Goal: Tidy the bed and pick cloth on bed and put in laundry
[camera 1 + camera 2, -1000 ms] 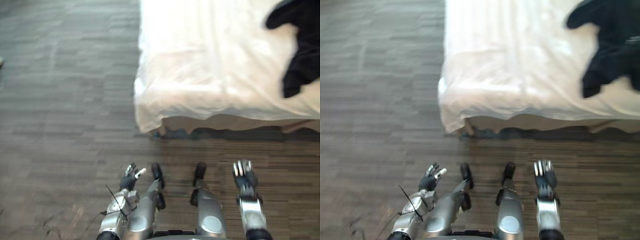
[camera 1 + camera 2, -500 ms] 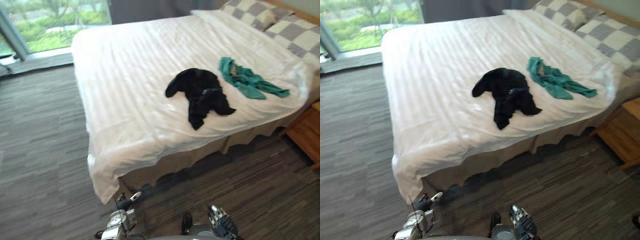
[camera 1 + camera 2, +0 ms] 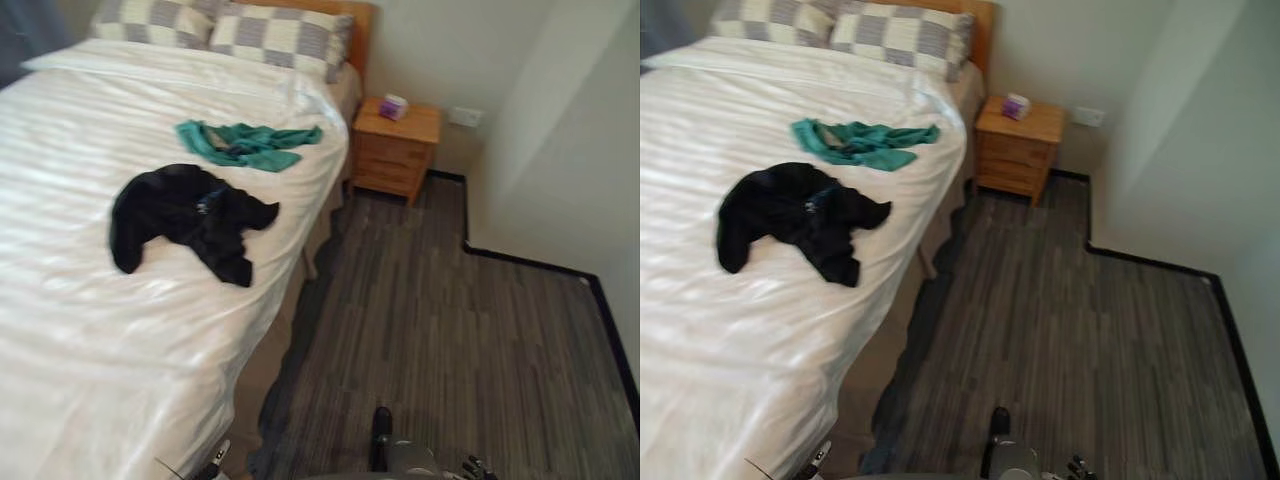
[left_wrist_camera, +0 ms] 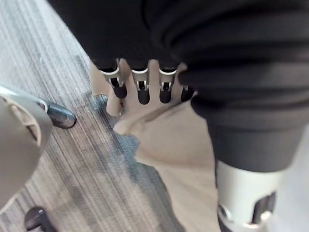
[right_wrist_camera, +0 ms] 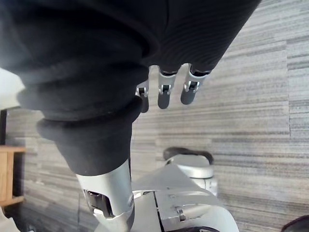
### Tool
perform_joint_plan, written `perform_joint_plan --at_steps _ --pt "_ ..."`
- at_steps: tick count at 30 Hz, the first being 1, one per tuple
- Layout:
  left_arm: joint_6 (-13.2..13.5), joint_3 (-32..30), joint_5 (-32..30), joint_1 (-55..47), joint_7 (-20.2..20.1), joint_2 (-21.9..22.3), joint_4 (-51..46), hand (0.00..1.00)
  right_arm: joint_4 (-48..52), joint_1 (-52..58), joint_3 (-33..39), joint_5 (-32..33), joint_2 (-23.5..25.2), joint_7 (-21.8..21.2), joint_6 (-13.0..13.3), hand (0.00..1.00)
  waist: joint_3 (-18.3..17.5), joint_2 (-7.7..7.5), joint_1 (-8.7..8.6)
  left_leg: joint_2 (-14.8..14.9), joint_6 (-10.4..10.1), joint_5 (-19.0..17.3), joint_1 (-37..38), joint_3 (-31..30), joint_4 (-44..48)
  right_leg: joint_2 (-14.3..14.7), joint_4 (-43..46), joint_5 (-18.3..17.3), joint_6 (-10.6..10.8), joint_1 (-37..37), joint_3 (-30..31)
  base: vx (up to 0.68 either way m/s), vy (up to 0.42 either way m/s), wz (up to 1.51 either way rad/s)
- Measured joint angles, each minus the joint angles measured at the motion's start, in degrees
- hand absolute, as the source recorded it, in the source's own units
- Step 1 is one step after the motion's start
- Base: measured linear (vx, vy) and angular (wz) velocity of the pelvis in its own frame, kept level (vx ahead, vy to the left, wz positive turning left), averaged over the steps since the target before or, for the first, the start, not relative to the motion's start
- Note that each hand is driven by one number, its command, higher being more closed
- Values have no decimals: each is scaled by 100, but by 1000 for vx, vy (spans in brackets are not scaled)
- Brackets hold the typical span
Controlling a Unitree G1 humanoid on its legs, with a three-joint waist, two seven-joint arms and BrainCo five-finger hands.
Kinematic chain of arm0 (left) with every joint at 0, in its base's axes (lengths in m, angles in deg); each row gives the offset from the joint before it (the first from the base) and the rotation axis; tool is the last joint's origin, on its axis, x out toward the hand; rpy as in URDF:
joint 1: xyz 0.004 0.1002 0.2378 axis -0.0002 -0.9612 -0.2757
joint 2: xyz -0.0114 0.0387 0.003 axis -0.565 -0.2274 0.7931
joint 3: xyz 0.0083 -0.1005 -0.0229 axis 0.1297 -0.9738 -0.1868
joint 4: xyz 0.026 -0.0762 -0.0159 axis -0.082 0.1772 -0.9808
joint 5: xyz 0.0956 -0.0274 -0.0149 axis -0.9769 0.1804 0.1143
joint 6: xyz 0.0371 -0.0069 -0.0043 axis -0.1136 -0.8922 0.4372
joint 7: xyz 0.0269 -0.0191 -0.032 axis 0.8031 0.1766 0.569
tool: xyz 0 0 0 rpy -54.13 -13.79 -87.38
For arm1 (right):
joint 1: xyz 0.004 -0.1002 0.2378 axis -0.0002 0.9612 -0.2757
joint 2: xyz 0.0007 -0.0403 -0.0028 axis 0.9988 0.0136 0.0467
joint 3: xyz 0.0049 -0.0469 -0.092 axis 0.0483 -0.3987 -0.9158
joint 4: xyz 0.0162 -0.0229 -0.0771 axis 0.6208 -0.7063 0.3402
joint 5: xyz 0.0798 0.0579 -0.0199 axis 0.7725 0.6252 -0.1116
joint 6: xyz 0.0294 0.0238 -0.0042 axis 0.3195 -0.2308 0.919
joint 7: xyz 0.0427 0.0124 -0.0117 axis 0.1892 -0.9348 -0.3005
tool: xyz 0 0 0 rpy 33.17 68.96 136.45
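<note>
Over on the left, the white striped-sheet bed [image 3: 90, 330] carries the crumpled black cloth [image 3: 185, 215] mid-mattress, with the teal green cloth [image 3: 250, 145] near it, towards the grey-and-cream checked pillows [image 3: 270, 35]. Right of the bed stands the small wooden nightstand [image 3: 395, 150]. Down low, the left hand [image 4: 143, 91] hangs straight-fingered and empty by the beige bed skirt [image 4: 178, 145]; the right hand [image 5: 164, 93] is relaxed and empty over the grey plank floor [image 3: 450, 330].

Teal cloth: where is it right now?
The teal cloth lies on the bed in the left eye view's upper left, between the black garment and the checked pillows, near the bed edge that faces the wooden nightstand.
</note>
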Motion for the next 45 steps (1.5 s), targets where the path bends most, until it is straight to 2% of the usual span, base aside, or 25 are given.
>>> perform_joint_plan --at_steps 2,3,4,10,17,18,19,21,22,24,25,26,28,29,33,35,36,37,38,39,41,42,43,44,45 --pt "-98 240 -159 43 -156 40 15 0 -1 -13 -44 93 19 -84 116 0 15 -126 18 -47 193 112 -76 -87 558 -44 -161 -27 13 219 140 95 3 -34" --pt "-148 404 -206 117 -231 36 27 0 -1 -80 -119 151 57 -144 171 0 64 -276 14 -196 267 -47 -203 -269 486 12 -664 143 231 461 315 12 -5 -14" --pt "-546 1092 -306 346 -134 -105 34 0 -126 -605 -14 399 456 -293 -88 0 322 -172 29 -324 293 510 -469 -295 -401 554 -2988 763 460 1864 1082 -5 -5 -9" --pt "-523 1106 -307 343 -137 -104 34 0 -127 -603 -14 434 460 -287 -89 0 323 -172 22 -325 293 511 -454 -288 -409 554 -2988 763 460 1868 1082 0 0 0" --pt "-129 1346 -571 311 -158 -102 39 0 -172 -564 -19 1115 516 -118 -91 0 345 -161 20 -321 241 492 -284 -177 -432 564 -3022 794 483 1949 1110 -18 6 -5" --pt "-43 1356 -670 299 -160 -100 39 0 -175 -563 -20 1234 526 -95 -91 0 354 -157 15 -310 184 480 -270 -115 -420 574 -3025 802 476 1940 1141 -47 5 -21" --pt "37 1359 -765 285 -162 -103 38 0 -183 -547 -20 1371 546 -99 -94 0 402 -105 9 -275 -28 436 -264 -24 -323 582 -3024 791 470 1923 1191 -53 -10 -28" --pt "186 1359 -872 262 -161 -99 32 0 -193 -500 -27 1492 550 -204 -123 0 409 -104 0 -118 -282 288 -367 187 80 645 -3014 681 426 1941 1243 -32 -47 -32" --pt "258 1355 -890 218 -161 -122 16 0 -210 -489 -37 1489 550 -273 -133 0 411 -116 9 -12 -323 264 -499 291 424 670 -2980 641 376 1928 1223 -17 -103 -42" --pt "361 1356 -923 196 -215 -178 -84 0 -276 -469 -43 1478 520 -340 -191 0 455 -134 -5 385 -386 295 -1130 368 1981 684 -2790 517 250 1839 1212 -22 -130 -32" --pt "409 1328 -906 198 -277 -187 -172 0 -284 -455 -43 1475 466 -342 -212 0 492 -152 -1 581 -593 495 -1495 204 2819 715 -2717 460 199 1863 1268 -7 -122 -33" --pt "484 1329 -903 195 -310 -127 -257 0 -289 -461 -43 1460 396 -344 -218 0 599 -127 33 610 -694 699 -1921 -216 3548 706 -2602 386 151 1925 1449 39 -98 -44" --pt "586 1342 -901 204 -396 -68 -305 0 -440 -599 -6 1381 260 -375 -218 0 765 -60 23 301 -309 390 -2020 -493 3292 604 -2639 374 136 2080 1731 83 -25 -62" --pt "636 1368 -898 202 -424 -37 -304 0 -452 -604 39 1272 192 -454 -218 0 808 -8 10 176 -249 358 -2034 -459 2844 552 -2691 372 139 2187 1848 70 10 -55" --pt "701 1389 -716 185 -533 -26 -339 0 -375 -529 144 1107 275 -564 -214 0 822 25 22 152 -148 507 -2163 -225 1128 540 -2975 360 153 2409 1900 46 32 -24" --pt "700 1386 -637 176 -535 -16 -334 0 -346 -512 140 1109 263 -565 -202 0 834 86 35 187 -108 923 -2124 -196 264 569 -3030 104 152 2438 1912 114 41 -32" --pt "700 1386 -634 173 -535 6 -281 0 -340 -518 144 1113 240 -570 -199 0 798 246 57 266 -43 1028 -2144 -145 197 685 -2848 9 142 2436 1804 234 62 -28" --pt "719 1362 -575 177 -569 9 -295 0 -326 -564 137 1103 212 -570 -194 0 857 190 46 370 -22 1069 -2189 -46 457 545 -1886 -322 190 2230 1602 259 58 -9" --pt "719 1318 -566 183 -584 -70 -314 0 -336 -512 145 1083 228 -567 -194 0 868 86 60 356 -15 1060 -2192 44 639 437 -1822 -605 402 2295 1577 276 119 1" --pt "681 1283 -534 200 -598 -71 -299 0 -407 -481 156 1051 237 -543 -218 0 900 42 87 451 79 1076 -2218 72 939 421 -1686 -789 403 2307 1582 219 125 -11" --pt "615 1272 -550 193 -607 -96 -300 0 -379 -484 182 1050 221 -529 -214 0 764 13 165 285 287 1104 -2188 130 971 274 -1408 -1066 442 2092 1653 217 148 -35" --pt "490 1247 -632 206 -615 -99 -290 0 -332 -534 193 1057 243 -512 -216 0 671 26 200 157 516 945 -2238 116 909 145 -586 -1246 574 1861 1642 227 143 -32" --pt "454 1131 -758 212 -626 -169 -292 0 -319 -579 184 1065 387 -514 -221 0 689 -155 211 -50 638 867 -2230 167 999 -235 1485 -1469 791 1238 1488 211 126 -18" --pt "453 1132 -807 217 -626 -231 -293 0 -324 -582 185 1069 461 -516 -230 0 672 -333 185 -174 650 855 -2139 172 945 -427 2048 -1326 849 1080 1400 242 79 25" --pt "428 1172 -966 222 -614 -368 -286 0 -314 -589 200 1133 596 -473 -213 0 725 -418 122 -358 659 857 -1779 106 680 -768 2638 -830 801 926 1186 356 67 34"
